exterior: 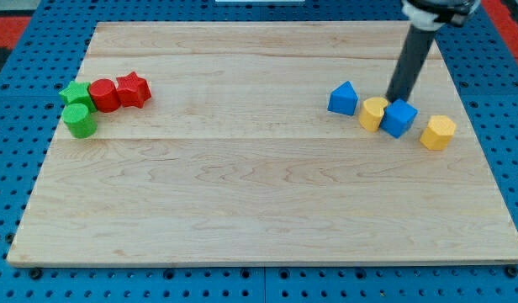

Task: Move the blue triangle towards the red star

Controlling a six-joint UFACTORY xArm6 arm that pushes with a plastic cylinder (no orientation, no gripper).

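Observation:
The blue triangle (343,98) lies at the view's right, upper part of the wooden board (259,210). The red star (133,89) lies far off at the view's left, touching a red cylinder (104,95). My tip (399,100) stands to the right of the blue triangle, just behind a blue cube (399,118) and a yellow block (374,113). The tip looks to touch the blue cube's top edge; it is apart from the blue triangle.
A second yellow block (437,132) lies right of the blue cube. A green star (75,93) and a green cylinder (79,120) sit left of the red cylinder. The board's edge is ringed by blue pegboard (15,168).

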